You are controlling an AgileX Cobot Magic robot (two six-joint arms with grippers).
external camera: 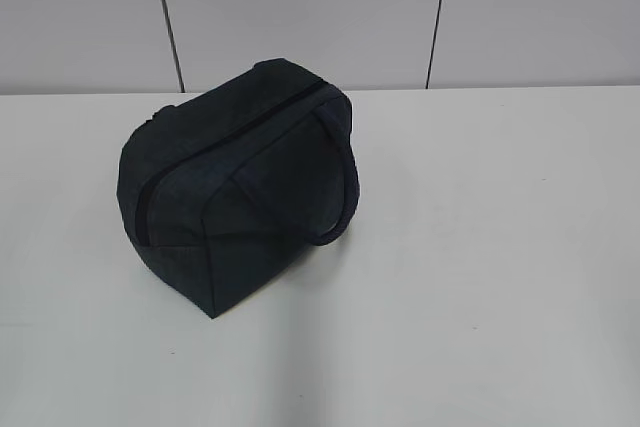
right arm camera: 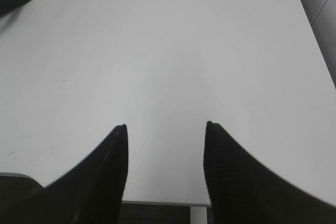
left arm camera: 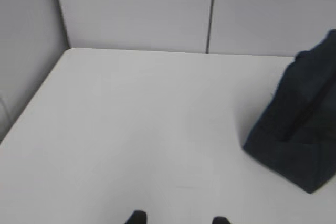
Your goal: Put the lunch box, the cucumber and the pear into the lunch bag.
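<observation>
The lunch bag (external camera: 235, 187) is standing zipped on the white table (external camera: 480, 247), well apart from both grippers. The right gripper (right arm camera: 165, 129) is being held spread and empty; the left gripper (left arm camera: 178, 219) is barely showing, its jaws parted, nothing between.

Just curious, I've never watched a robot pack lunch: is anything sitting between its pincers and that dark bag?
Nothing visible. Bare white table lies between the right pincer and the lunch bag, and between the left pincer and the bag.
</observation>
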